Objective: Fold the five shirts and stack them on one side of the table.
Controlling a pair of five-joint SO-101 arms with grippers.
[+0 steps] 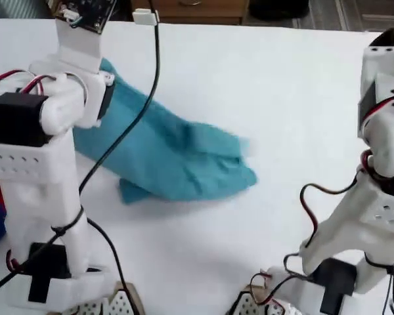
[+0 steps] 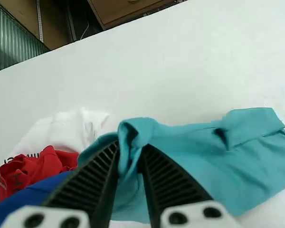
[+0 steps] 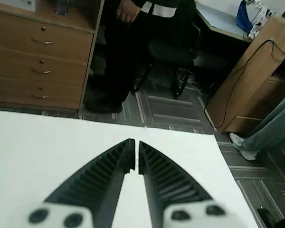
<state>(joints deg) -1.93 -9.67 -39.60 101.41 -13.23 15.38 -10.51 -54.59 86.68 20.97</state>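
at the table's (image 1: 282, 98) left edge the white shirt (image 2: 66, 126), red shirt (image 2: 33, 171) and blue shirt (image 2: 16, 206) lie heaped just beside the left gripper (image 2: 131, 147), whose jaws pinch a bunched fold of the teal shirt (image 1: 177, 161). that shirt lies crumpled toward the table's middle. such a thin pinch could slip, or a drag could rake the heap along. on the right, the right gripper (image 3: 136, 156) hangs empty, jaws pressed together, so nothing pins the far hem.
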